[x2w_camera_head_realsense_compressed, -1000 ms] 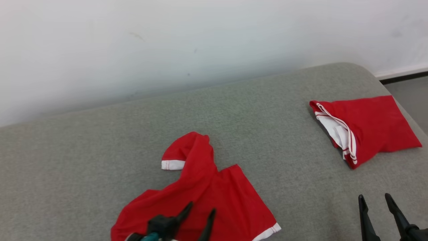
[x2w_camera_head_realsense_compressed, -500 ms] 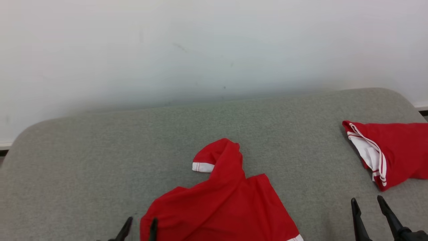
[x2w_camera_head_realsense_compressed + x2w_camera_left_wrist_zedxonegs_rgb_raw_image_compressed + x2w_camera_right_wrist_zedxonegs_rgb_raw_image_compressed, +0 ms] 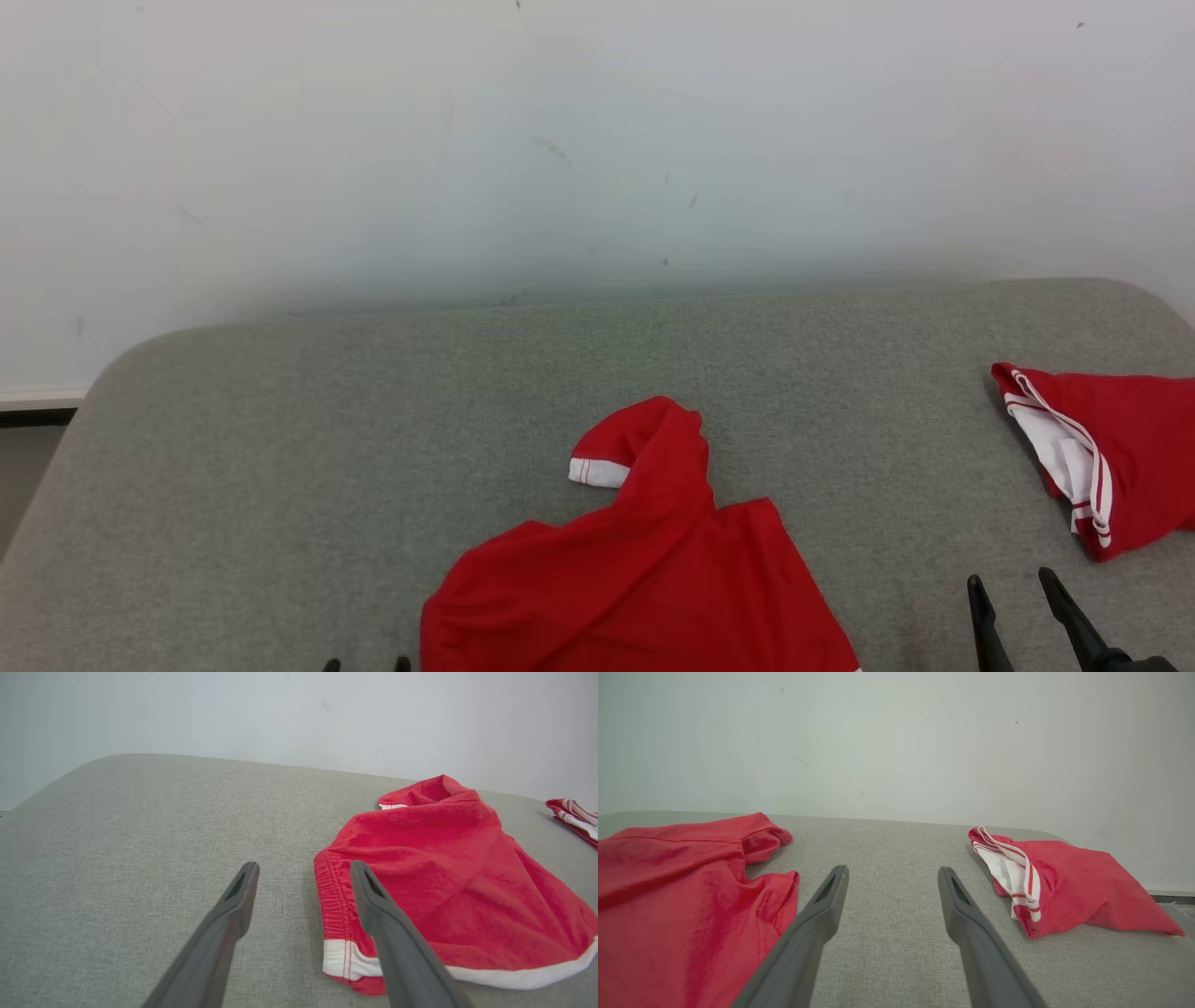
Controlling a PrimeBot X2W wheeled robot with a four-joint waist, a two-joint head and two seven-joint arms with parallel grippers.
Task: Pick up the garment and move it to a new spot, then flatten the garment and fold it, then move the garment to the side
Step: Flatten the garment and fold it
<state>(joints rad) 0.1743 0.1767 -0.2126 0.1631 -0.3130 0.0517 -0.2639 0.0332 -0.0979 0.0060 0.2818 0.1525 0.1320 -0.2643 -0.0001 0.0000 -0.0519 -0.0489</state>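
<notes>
Hovering empty beside the crumpled red garment (image 3: 644,579) on the bench (image 3: 280,448).
Jaws spread, the left gripper (image 3: 301,868) points along the garment's left edge; the right gripper (image 3: 1011,581), likewise released, sits to its right.

My left fingers (image 3: 236,905) are dark grey and matt, smooth like moulded plastic; my right fingers (image 3: 826,905) have the same dull finish. Just beside my left fingertips, the garment (image 3: 444,868) is soft red cloth with a faint nap, a gathered, ribbed waistband and a stitched white hem band. Off to the right of my right fingertips, the folded garment (image 3: 1083,891) is smoother red cloth with white striped trim. Under both pairs, the padded surface (image 3: 896,933) is coarse grey woven fabric, matt. The wall (image 3: 896,742) ahead looks smooth, matt and lightly scuffed.
</notes>
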